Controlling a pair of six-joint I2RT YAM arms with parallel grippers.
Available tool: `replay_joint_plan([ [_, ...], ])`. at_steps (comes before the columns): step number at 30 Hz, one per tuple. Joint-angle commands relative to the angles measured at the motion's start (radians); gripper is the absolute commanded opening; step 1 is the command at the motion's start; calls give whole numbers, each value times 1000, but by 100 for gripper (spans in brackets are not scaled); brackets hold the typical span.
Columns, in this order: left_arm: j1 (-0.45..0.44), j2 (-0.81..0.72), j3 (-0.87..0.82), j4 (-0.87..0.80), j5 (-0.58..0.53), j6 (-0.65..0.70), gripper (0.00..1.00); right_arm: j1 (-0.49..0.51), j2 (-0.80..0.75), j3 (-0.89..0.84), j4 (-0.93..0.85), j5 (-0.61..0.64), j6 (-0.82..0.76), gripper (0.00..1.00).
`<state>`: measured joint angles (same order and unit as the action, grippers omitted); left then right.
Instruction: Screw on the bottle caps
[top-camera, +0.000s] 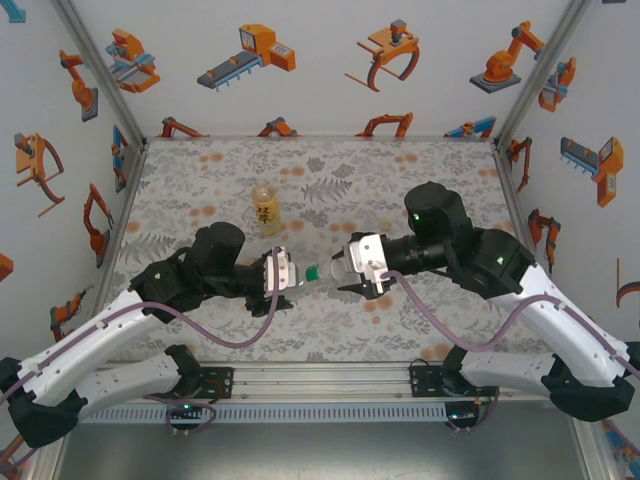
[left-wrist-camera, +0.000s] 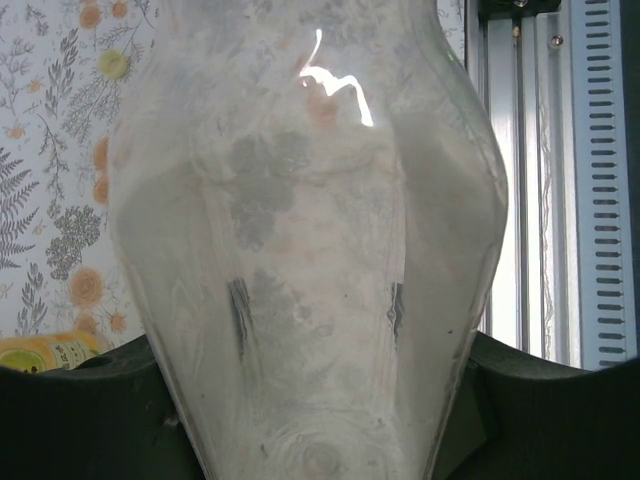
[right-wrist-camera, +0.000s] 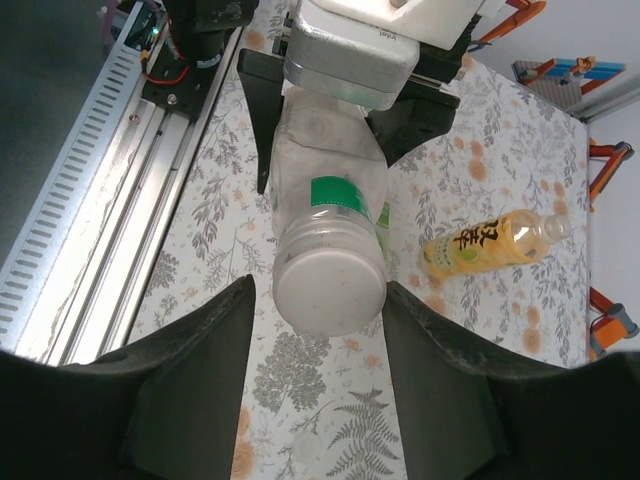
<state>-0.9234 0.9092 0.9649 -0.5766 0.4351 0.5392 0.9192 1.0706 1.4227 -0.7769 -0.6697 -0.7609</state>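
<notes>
Clear bottle (right-wrist-camera: 325, 170), white cap (right-wrist-camera: 330, 292) on, hangs tilted above the table (top-camera: 400, 180), clenched in your left gripper (top-camera: 284, 274). Right gripper (top-camera: 343, 274) straddles the cap; grip or gap, you cannot tell.

The clear bottle (right-wrist-camera: 325, 160), green-banded, is held at a slant, whitish cap (right-wrist-camera: 328, 290) on its three-o'clock end; the yellow-labelled amber bottle (top-camera: 264, 207) sits on the table (top-camera: 440, 320) at eleven o'clock.
</notes>
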Motion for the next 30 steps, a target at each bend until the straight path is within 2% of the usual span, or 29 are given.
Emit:
replay_joint_plan([
  [1, -6, -4, 31, -3, 21, -6, 0, 7, 0, 30, 15, -47, -17, 47],
  [8, -8, -10, 30, -7, 14, -9, 0, 7, -3, 18, 19, -32, 47, 37],
  [11, -8, -11, 28, -8, 5, -17, 0, 7, -13, -1, 46, 4, 172, 33],
  [17, -9, -15, 23, -7, 1, -21, 0, 7, -54, -108, 187, 86, 589, 25],
  [22, -9, -14, 23, -7, -2, -20, 0, 7, -76, -175, 285, 235, 1023, 11],
  [25, -11, -7, 21, -6, -11, -21, 0, 7, -66, -164, 269, 297, 1265, 8],
  [30, -12, 6, 21, 1, -19, -22, 0, 7, -10, -95, 149, 322, 1611, 8],
])
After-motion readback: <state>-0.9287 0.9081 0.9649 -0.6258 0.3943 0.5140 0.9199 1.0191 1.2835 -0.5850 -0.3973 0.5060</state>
